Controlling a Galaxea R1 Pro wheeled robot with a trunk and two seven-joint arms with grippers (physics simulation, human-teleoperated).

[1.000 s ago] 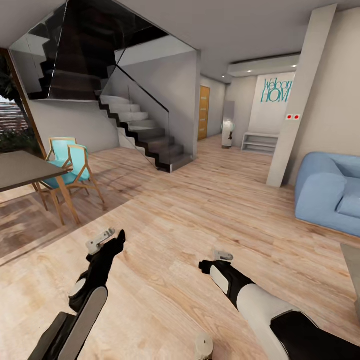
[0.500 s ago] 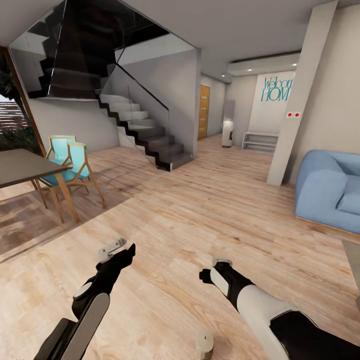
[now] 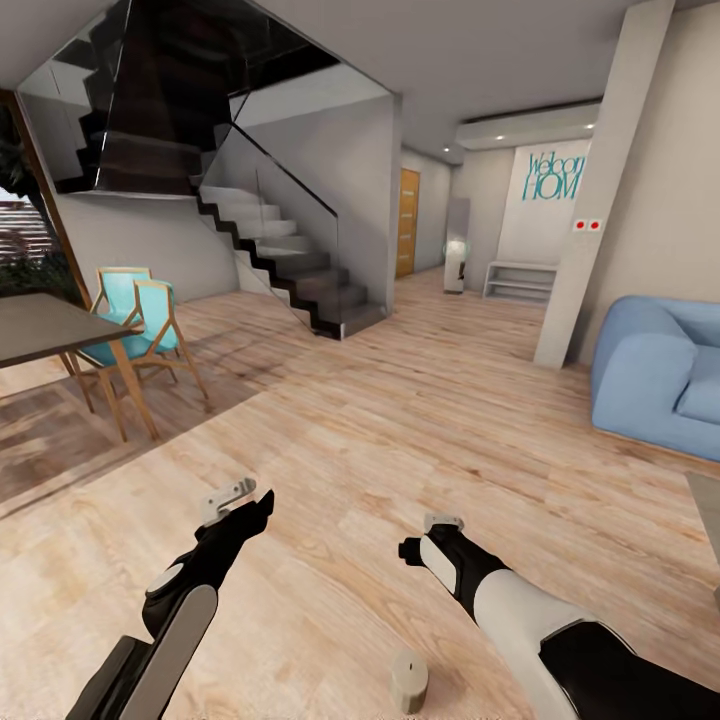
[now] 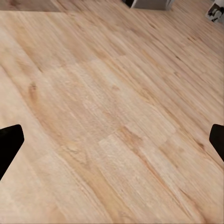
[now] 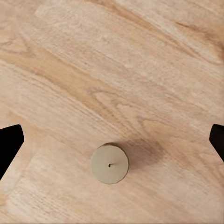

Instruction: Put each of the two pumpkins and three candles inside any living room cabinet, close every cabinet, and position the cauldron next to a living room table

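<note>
An open-plan home: pale wood floor (image 3: pixel 400 440), a dark staircase (image 3: pixel 290 270) with glass railing at far left, dining table (image 3: pixel 45 330) with teal chairs (image 3: pixel 140 325), blue sofa (image 3: pixel 655 385) right, hallway door (image 3: pixel 408 224) beyond.

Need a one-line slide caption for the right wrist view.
Open right gripper above a candle standing upright on the wooden floor.

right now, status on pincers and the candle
Left pincer open, empty, over bare floor. Right pincer open, above one candle upright on the floor. Nothing in the way.
</note>
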